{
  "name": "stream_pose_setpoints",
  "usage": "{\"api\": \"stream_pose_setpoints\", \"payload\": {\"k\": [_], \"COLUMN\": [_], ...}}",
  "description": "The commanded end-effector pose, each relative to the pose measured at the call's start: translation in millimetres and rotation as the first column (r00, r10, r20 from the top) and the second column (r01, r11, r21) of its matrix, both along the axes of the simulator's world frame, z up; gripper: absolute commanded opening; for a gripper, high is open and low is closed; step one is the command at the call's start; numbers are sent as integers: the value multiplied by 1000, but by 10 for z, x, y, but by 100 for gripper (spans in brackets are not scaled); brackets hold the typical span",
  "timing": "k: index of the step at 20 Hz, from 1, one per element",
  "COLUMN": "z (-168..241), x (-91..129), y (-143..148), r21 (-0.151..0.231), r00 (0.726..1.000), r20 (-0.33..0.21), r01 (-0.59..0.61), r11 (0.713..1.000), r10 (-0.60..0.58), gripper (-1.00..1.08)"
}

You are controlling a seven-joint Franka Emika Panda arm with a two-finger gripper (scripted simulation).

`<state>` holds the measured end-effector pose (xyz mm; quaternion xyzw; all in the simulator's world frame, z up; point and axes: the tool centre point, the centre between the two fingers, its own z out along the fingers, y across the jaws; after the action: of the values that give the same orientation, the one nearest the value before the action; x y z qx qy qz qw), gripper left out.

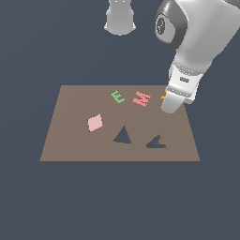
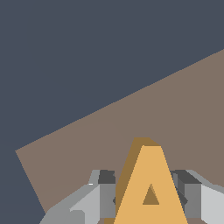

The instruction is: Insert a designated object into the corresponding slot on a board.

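The designated object (image 2: pixel 151 188), a flat orange-yellow letter A, sits between my gripper's (image 2: pixel 146 197) grey fingers (image 2: pixel 105 194), which press on both of its sides. In the exterior view only an orange sliver of the designated object (image 1: pixel 163 98) shows beside the arm's white hand (image 1: pixel 172 104), low over the far right part of the brown board (image 1: pixel 70 140). The slot (image 1: pixel 157 142), a dark A-shaped cutout, lies near the board's front right, a short way in front of the hand.
A plain dark triangle cutout (image 1: pixel 123 136) lies to the exterior view's left of the slot. A pink diamond (image 1: pixel 95 123), a green E (image 1: pixel 117 97) and a red M (image 1: pixel 141 99) rest on the board. The board's corner (image 2: pixel 17 152) shows in the wrist view.
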<state>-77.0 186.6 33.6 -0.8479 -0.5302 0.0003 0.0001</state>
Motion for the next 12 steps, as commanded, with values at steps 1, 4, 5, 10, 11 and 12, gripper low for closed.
{"api": "stream_pose_setpoints", "payload": {"k": [1, 4, 5, 10, 11, 12], "z": [3, 6, 7, 12, 14, 15], "x": [38, 98, 122, 270, 306, 345], "y": [42, 97, 116, 214, 232, 250], "r21": [0, 0, 0, 0, 1, 1], "r00": [999, 991, 987, 944, 930, 913], "r20": [0, 0, 0, 0, 0, 0], "r01": [54, 134, 163, 331, 369, 407], "r11": [999, 991, 987, 944, 930, 913], "r10": [-54, -134, -163, -331, -369, -407], "gripper": [-100, -100, -100, -100, -100, -100]}}
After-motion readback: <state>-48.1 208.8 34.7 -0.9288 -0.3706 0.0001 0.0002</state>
